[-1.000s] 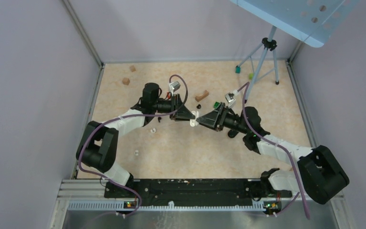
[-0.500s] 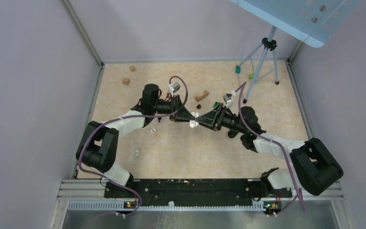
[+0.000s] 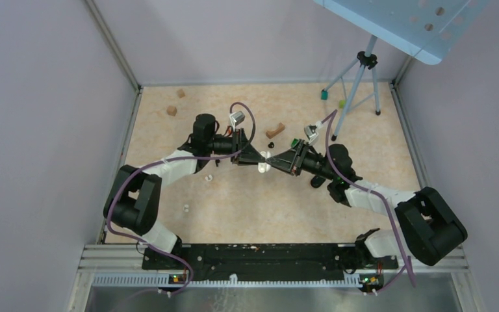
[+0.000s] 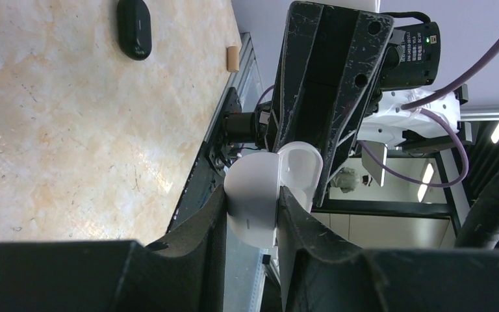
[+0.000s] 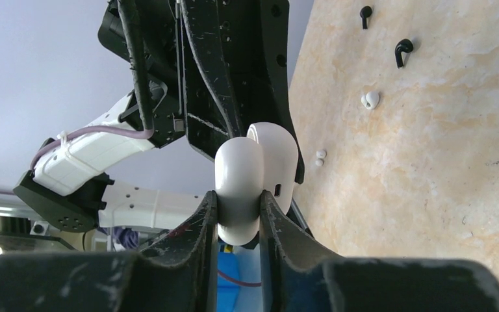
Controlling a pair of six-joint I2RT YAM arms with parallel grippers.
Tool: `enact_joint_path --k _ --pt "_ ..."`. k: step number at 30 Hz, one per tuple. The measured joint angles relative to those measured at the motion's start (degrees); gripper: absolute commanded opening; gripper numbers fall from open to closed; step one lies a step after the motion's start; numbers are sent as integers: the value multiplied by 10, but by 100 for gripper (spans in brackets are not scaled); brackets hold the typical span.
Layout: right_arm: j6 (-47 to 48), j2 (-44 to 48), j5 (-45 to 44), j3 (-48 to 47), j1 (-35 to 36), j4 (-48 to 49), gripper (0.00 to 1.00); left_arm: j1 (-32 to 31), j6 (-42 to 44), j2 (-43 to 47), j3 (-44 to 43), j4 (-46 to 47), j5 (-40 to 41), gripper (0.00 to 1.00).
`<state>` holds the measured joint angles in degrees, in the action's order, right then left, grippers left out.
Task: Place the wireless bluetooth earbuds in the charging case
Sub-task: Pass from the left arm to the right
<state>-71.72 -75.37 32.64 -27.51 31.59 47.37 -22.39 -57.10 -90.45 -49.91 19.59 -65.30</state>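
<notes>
A white charging case (image 3: 264, 165) hangs above the middle of the table between both grippers. My left gripper (image 3: 258, 160) is shut on its body (image 4: 253, 211); the lid half (image 4: 302, 170) stands slightly ajar beside it. My right gripper (image 3: 271, 162) is shut on the case's other rounded half (image 5: 237, 195), next to the half with a small slot (image 5: 278, 170). Two white earbuds lie on the table left of the case, one (image 3: 208, 177) nearer and one (image 3: 186, 208) further toward the front. The right wrist view shows a white earbud (image 5: 369, 99) too.
A black earbud case (image 4: 134, 26) and two black earbuds (image 5: 403, 51) lie on the table. Wooden blocks (image 3: 171, 110) sit at the back left and another (image 3: 275, 130) behind the grippers. A tripod (image 3: 357, 78) stands at the back right, and side walls enclose the table.
My right gripper has closed on the case. The left gripper has kept its hold in the same place.
</notes>
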Motion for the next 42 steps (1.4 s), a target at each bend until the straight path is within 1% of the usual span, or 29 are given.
enact_joint_path --k 2,4,6,8,9,10,12,16,19,23,26,29,33,35,36,39,42 --pt "-1 0 0 0 0 0 0 0 0 0 0 0 0 11" --pt "-2 0 0 0 0 0 0 0 0 0 0 0 0 18" --pt "-2 0 0 0 0 -1 0 0 0 0 0 0 0 31" --pt "-1 0 0 0 0 -2 0 0 3 0 0 -2 0 51" --pt "-1 0 -1 0 0 -4 0 1 6 0 0 -4 0 60" --pt "2 0 -1 0 0 -8 0 2 12 0 0 -8 0 64" --pt "11 2 -7 0 0 -28 0 5 29 0 -5 -34 0 70" --pt "40 17 -20 -2 0 -97 0 22 90 0 -40 -134 7 76" --pt "64 31 -29 -10 0 -150 0 56 142 10 -62 -210 22 77" --pt "88 46 -36 -17 -1 -194 0 111 202 35 -66 -298 57 78" --pt "104 52 -44 -19 -3 -224 0 143 248 56 -76 -380 130 79" --pt "118 52 -49 -21 -4 -254 0 149 286 73 -99 -453 233 79" --pt "136 52 -56 -34 -4 -288 0 147 312 110 -100 -513 359 67" --pt "141 52 -59 -38 -4 -295 0 146 320 135 -85 -524 408 63" --pt "143 52 -59 -38 -5 -296 0 145 322 146 -74 -527 425 61" --pt "147 52 -60 -38 -6 -304 0 135 329 169 -30 -529 475 53" --pt "147 52 -60 -38 -6 -305 0 119 330 166 0 -524 498 49"
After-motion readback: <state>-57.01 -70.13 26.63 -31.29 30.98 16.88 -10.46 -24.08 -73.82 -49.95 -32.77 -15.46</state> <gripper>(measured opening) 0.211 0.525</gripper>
